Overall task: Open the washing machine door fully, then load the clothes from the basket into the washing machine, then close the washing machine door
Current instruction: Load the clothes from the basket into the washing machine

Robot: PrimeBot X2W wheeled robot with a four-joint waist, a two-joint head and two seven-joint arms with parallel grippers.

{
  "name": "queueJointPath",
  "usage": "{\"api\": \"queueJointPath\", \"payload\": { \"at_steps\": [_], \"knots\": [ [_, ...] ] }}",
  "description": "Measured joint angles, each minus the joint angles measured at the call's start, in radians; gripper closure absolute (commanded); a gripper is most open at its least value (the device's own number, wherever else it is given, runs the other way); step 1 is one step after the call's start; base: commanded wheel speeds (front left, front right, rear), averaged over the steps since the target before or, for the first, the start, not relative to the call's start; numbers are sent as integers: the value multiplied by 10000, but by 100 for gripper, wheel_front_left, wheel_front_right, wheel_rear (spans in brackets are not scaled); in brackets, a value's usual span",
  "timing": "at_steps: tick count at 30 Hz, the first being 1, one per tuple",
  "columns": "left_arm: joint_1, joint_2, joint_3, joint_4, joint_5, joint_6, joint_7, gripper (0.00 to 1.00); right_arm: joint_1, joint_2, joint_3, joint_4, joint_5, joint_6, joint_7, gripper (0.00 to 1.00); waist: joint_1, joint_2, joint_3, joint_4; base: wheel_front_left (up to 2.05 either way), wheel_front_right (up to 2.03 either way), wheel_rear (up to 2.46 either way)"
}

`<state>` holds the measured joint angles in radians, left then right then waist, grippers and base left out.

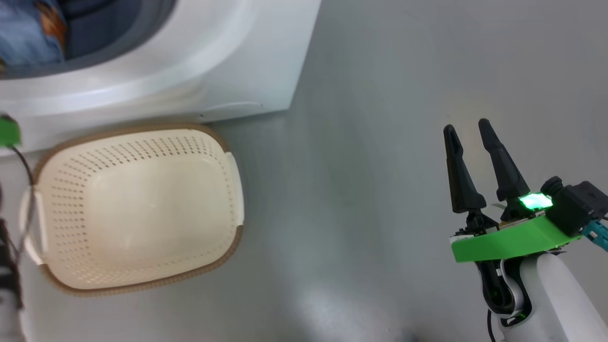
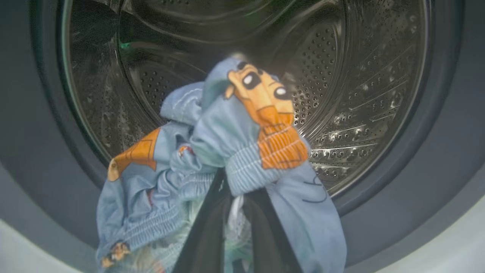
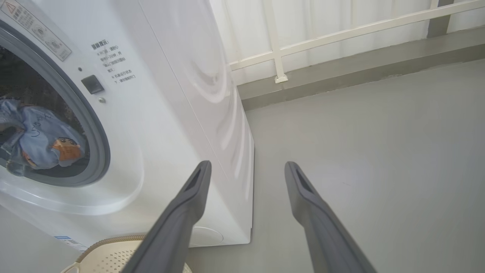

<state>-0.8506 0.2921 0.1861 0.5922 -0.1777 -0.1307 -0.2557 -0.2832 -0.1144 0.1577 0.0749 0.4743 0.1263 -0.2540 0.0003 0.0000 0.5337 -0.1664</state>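
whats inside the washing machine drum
The clothes, a light-blue bundle with orange prints, pinched in the left gripper at the mouth of the drum. Bare perforated steel shows around it; the drum floor behind the bundle is covered.

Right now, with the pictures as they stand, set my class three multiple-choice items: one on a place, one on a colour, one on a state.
1. Where are the light-blue clothes? A in the basket; B at the mouth of the washing machine's drum; C on the floor.
2. What colour is the laundry basket's rim? A brown; B green; C black.
3. How does the right gripper stand? A shut on cloth; B open, holding nothing; C shut on a handle.
Answers: 1 B, the left gripper holds them before the steel drum. 2 A, a brown woven-look band rings the cream basket. 3 B, its fingers stand apart over bare floor.
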Motion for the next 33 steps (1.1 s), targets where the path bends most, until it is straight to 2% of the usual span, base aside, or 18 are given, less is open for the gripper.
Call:
{"api": "queueJointPath", "payload": {
  "at_steps": [6,11,18,22,23,24,25,33],
  "knots": [
    [-2123,635,12,1703,209,257,0,100,-251,182,104,-6,2,0,0,0,-1,0,633,-408,0,0,0],
    [-3353,1005,-100,2151,610,380,-2,100,-419,282,236,-27,4,0,0,0,-1,0,1082,-772,0,0,0],
    [-3860,1383,-242,2040,1108,631,-10,100,-466,437,380,-50,8,0,0,0,-2,0,1494,-1318,0,0,0],
    [-3852,1494,-209,2752,1101,704,-10,100,-468,491,499,-54,8,0,0,0,-2,0,1577,-1579,0,0,0],
    [-3853,1498,-213,2955,1099,704,-10,86,-468,506,504,-56,8,0,0,0,-2,0,1578,-1626,0,0,0],
    [-3853,1499,-257,3083,1114,704,-10,59,-468,508,504,-54,8,0,0,0,-2,0,1576,-1656,0,0,0],
    [-3854,1496,-274,3166,1179,717,-10,0,-468,508,497,-50,8,0,0,0,-2,0,1564,-1669,0,0,0],
    [-3861,1463,-249,3427,1162,788,-10,0,-468,516,474,-38,8,0,0,0,-3,0,1316,-1589,0,0,0]
  ]
}}
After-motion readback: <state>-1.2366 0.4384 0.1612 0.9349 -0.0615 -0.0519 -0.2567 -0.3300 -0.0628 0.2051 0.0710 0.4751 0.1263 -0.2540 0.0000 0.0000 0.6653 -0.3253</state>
